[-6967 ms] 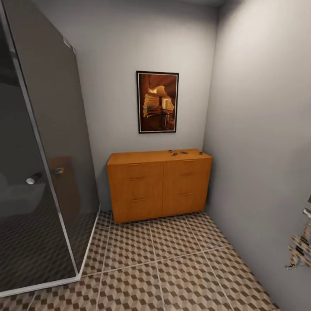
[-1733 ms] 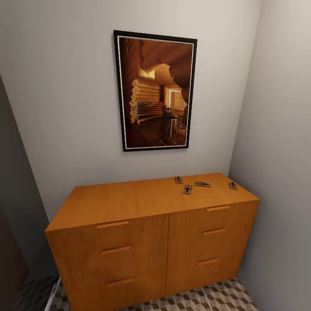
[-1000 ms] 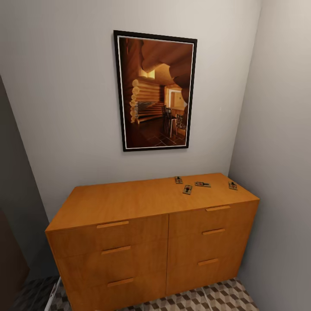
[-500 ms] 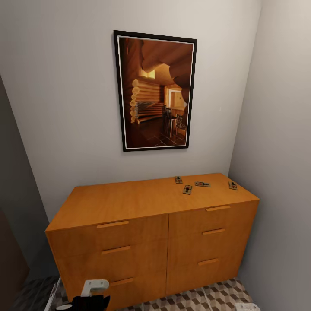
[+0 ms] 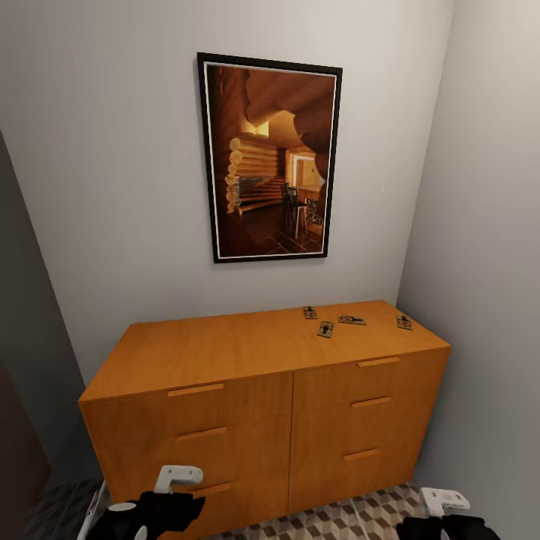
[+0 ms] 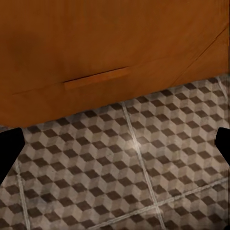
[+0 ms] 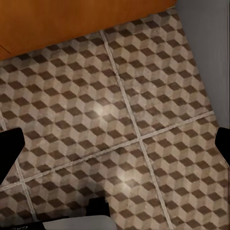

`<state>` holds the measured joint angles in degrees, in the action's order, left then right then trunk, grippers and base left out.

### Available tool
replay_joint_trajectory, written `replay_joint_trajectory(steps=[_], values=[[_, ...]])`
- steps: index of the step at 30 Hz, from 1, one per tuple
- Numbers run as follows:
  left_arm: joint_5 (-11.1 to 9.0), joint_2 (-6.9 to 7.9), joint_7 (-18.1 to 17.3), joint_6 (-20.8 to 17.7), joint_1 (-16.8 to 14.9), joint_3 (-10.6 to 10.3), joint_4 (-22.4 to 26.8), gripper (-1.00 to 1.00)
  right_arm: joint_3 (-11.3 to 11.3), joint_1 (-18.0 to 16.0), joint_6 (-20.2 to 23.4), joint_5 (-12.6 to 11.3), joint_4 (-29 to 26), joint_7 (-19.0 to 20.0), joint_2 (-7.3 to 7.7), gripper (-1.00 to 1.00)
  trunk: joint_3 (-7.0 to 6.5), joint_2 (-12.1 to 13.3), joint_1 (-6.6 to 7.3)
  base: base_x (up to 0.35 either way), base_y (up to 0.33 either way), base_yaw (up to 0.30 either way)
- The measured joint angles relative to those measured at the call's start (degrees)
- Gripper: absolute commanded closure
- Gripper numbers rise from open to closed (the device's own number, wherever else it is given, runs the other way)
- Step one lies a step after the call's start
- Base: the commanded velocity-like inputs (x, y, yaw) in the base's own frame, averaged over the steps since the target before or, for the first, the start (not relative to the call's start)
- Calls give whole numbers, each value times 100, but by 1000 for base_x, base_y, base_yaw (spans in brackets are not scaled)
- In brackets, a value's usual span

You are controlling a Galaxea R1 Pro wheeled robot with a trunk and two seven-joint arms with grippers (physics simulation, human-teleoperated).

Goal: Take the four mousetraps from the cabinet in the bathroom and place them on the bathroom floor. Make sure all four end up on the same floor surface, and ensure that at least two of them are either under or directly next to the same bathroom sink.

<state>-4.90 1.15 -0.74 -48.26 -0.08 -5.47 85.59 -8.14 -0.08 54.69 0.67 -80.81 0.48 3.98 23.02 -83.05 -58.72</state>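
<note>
Left gripper [image 5: 161, 501] sits low at the cabinet front, beside the bottom left drawer, holding nothing. In the left wrist view its dark fingertips [image 6: 9, 151] sit at opposite edges of the picture, so the jaws stand wide. That view looks down on the bathroom floor [image 6: 139, 172] and the cabinet [image 6: 110, 43] base with one drawer handle [image 6: 96, 79].

Right gripper [image 5: 442, 517] is low too, near the cabinet's right corner, close to the side wall [image 5: 487, 225]. It is also wide and empty, with the dark tips at the picture edges in the right wrist view, over floor tiles.

Key relation: all four mousetraps lie well above and ahead of both grippers, flat on the cabinet top, in its right rear part. From the left: one mousetrap [image 5: 310, 312] nearest the back wall, a second [image 5: 325, 328] just in front of it, a third [image 5: 352, 320] lying crosswise with its long axis along the cabinet's width, and a fourth [image 5: 404, 322] near the right edge. They are near each other but not touching.

Judgement: the right gripper is the nearer arm, since the traps are roughly above it and far across from the left one. Both arms need to go up past the top edge first. The traps are thin and flat, so a top-down pinch across the short side looks best. Above the cabinet hangs a framed picture [image 5: 270, 157]. No sink shows.
</note>
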Motion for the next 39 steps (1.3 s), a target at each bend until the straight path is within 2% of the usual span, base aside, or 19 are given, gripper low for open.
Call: replay_joint_trajectory(steps=[6,13,21,31,37,39], values=[[1,-27,-4,-139,0,-48,154,-100,-34,0,269,5,-289,0,68,-100,0,0,0,0,0,0],[-2,-43,-54,-213,-6,-66,212,-100,-51,-3,377,10,-400,-7,106,-100,0,0,0,0,0,0],[-4,-77,-208,-396,-194,-71,230,-100,-55,-180,473,13,-439,-14,117,-100,-2,1,-1,0,0,0],[-42,-221,-277,-929,-1023,-80,234,-100,-56,-792,506,14,-444,-16,119,-100,-3,1,-1,0,0,0],[-78,-510,-401,-1103,-1609,-82,235,-100,-52,-1209,506,15,-441,-16,119,-100,-3,1,0,0,0,0],[-81,-569,-435,-1118,-1698,-83,235,-100,-49,-1279,506,16,-441,-16,119,-100,-3,1,0,0,0,0]])
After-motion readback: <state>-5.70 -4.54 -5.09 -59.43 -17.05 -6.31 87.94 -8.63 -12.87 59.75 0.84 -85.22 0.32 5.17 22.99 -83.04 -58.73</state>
